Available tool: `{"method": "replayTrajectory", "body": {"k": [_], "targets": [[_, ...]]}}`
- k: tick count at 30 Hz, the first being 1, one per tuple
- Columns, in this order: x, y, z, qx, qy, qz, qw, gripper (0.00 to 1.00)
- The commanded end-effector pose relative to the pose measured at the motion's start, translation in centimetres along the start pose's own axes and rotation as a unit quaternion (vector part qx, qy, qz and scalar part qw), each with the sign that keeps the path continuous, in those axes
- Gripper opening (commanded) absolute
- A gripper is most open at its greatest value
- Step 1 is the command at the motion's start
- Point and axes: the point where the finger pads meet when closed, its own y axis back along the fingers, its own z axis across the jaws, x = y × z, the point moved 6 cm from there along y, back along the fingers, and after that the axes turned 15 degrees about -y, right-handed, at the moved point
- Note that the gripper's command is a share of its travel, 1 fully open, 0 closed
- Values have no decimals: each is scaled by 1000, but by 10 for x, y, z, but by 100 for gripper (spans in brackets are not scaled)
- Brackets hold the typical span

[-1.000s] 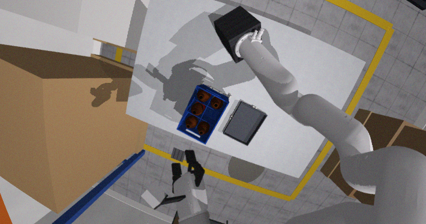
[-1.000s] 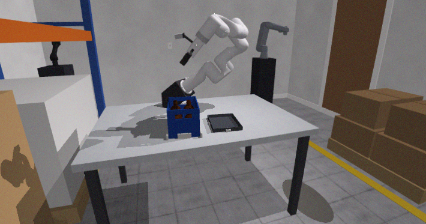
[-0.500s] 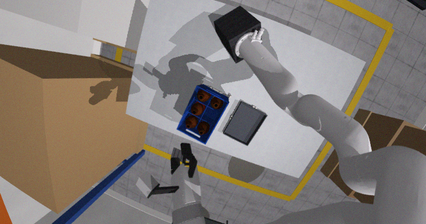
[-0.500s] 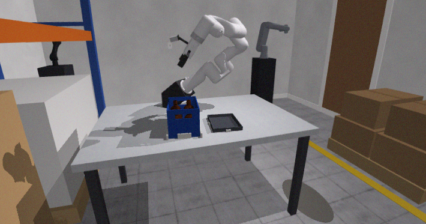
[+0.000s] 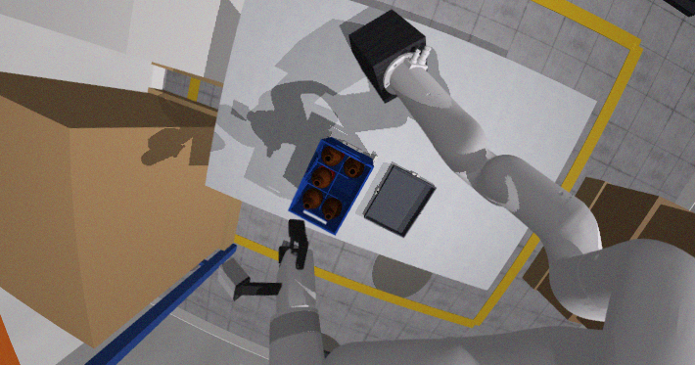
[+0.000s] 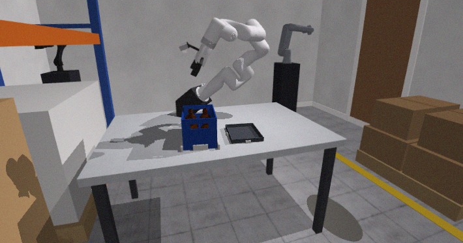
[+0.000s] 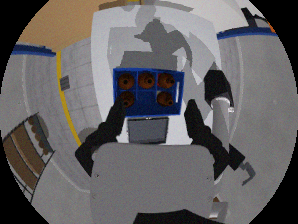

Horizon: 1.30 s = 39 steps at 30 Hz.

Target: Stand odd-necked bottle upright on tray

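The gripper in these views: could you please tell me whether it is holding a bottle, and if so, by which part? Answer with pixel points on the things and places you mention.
Nothing is held: the gripper (image 5: 293,240) (image 6: 195,70) (image 7: 155,105) is open, and all five bottles stand in the crate (image 5: 354,196) (image 6: 199,139) (image 7: 146,106).

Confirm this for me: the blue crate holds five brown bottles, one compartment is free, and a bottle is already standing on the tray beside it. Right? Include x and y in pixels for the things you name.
Not quite: no bottle stands on the tray (image 5: 399,201) (image 6: 244,133) (image 7: 147,131); the top view shows it bare. The blue crate (image 5: 294,204) (image 6: 199,137) (image 7: 148,114) does hold five brown bottles, with one compartment free.
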Motion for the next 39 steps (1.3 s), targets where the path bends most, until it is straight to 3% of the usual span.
{"method": "replayTrajectory", "body": {"k": [1, 2, 17, 19, 34, 36, 39], "targets": [[6, -13, 3, 10, 31, -22, 999, 100], [9, -27, 5, 19, 61, -42, 997, 100], [9, -27, 5, 19, 61, -42, 997, 100], [12, -54, 9, 39, 118, -81, 989, 100], [12, -54, 9, 39, 118, -81, 989, 100], [10, -80, 12, 59, 167, -115, 977, 100], [10, -80, 12, 59, 167, -115, 977, 100]]}}
